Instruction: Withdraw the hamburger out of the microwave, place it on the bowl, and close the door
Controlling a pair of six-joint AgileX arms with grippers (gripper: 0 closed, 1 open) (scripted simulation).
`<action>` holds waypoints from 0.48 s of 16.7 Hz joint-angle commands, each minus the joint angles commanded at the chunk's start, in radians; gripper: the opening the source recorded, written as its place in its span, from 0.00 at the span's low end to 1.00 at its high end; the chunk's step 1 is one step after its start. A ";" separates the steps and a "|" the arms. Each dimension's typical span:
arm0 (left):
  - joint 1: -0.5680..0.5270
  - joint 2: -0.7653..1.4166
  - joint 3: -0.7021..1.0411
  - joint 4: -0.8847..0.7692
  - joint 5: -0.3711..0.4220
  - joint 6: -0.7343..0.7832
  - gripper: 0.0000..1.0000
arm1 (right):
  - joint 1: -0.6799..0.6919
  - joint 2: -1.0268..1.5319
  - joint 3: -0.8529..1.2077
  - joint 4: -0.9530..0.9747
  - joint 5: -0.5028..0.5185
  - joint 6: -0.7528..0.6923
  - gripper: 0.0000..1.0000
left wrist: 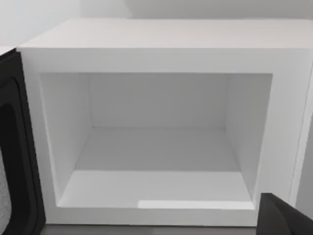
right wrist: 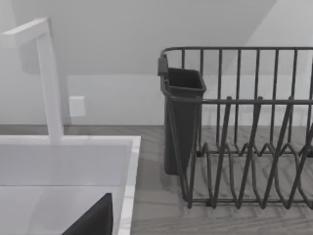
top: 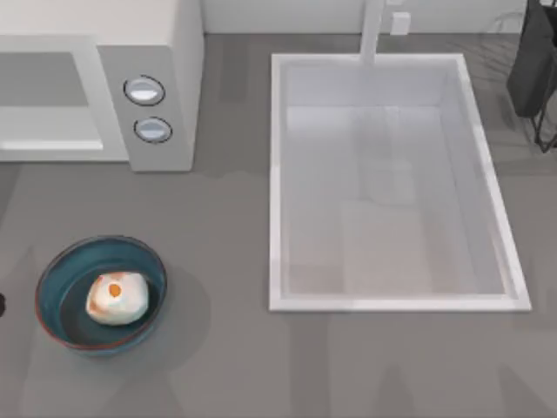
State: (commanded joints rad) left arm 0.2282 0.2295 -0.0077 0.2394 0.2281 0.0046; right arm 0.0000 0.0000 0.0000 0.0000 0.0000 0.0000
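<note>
The hamburger (top: 117, 298), a pale lump with orange patches, lies inside the dark teal bowl (top: 61, 270) at the table's front left. The white microwave (top: 174, 52) stands at the back left, with two round knobs on its grey panel. In the left wrist view its cavity (left wrist: 156, 147) is bare and the door (left wrist: 14, 147) stands swung open, dark inner face showing. A dark part of my left gripper (left wrist: 286, 218) shows in front of the microwave. A dark part of my right gripper (right wrist: 93, 220) hangs over the sink's edge.
A white sink basin (top: 277, 174) with a faucet (top: 374, 30) fills the middle and right. A dark wire dish rack (right wrist: 244, 147) with a cutlery cup (right wrist: 183, 117) stands at the back right. Grey countertop lies between the bowl and the sink.
</note>
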 joint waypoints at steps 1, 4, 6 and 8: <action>-0.022 0.000 0.010 -0.010 -0.022 0.000 0.00 | 0.000 0.000 0.000 0.000 0.000 0.000 1.00; -0.035 0.000 0.021 -0.020 -0.035 0.000 0.00 | 0.000 0.000 0.000 0.000 0.000 0.000 1.00; -0.033 0.002 0.017 -0.016 -0.033 0.000 0.00 | 0.000 0.000 0.000 0.000 0.000 0.000 1.00; -0.049 0.040 0.010 0.022 -0.049 0.000 0.00 | 0.000 0.000 0.000 0.000 0.000 0.000 1.00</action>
State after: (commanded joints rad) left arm 0.1789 0.2691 0.0028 0.2609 0.1788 0.0049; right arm 0.0000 0.0000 0.0000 0.0000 0.0000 0.0000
